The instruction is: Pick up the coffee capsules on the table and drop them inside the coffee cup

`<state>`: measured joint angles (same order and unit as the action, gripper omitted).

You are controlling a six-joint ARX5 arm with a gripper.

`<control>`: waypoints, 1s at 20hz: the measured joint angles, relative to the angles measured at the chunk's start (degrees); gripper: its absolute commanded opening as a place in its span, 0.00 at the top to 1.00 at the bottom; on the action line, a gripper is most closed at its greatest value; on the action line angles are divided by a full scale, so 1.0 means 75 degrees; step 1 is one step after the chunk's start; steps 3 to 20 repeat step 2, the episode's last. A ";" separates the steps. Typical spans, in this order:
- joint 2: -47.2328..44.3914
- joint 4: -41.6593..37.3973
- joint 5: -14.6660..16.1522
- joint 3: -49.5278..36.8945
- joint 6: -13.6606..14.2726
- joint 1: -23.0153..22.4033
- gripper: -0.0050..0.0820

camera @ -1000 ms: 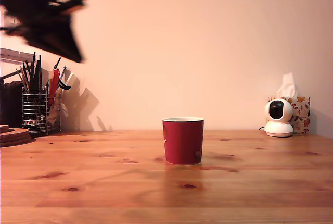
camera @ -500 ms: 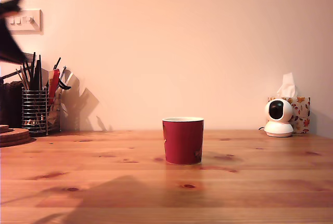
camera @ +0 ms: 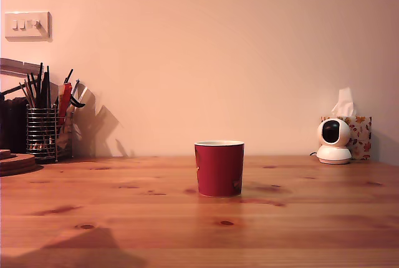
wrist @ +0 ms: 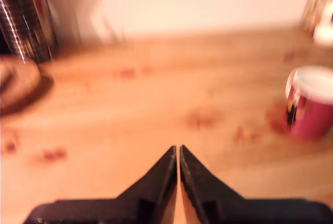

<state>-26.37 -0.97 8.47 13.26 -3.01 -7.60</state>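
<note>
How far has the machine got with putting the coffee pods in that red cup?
No capsule shows on the table in either view, so any may already be in the red cup, whose inside is hidden. The end effector is shut with nothing visible between its fingertips, away from the cup. Nothing visible remains to pick up.

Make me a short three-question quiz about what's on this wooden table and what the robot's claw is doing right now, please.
1. True or false: the black gripper carries a blue pod between its fingertips.
2. Which stands nearest the exterior view's right edge?
A. the red tapered cup with the cream rim
B. the wire-mesh utensil holder
C. the floral tissue box
3. Fill in: in the exterior view, the round white camera stands directly in front of the ______.

Key
1. False: the fingertips meet with nothing between them, and no blue pod shows in either view.
2. C
3. tissue box
</note>
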 measured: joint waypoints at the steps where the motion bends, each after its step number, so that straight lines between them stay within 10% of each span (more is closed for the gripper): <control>1: 0.0277 0.0017 -0.0067 0.0000 -0.0012 0.0000 0.97; 20: 0.0571 0.0009 -0.0122 0.0000 -0.0012 0.0000 0.97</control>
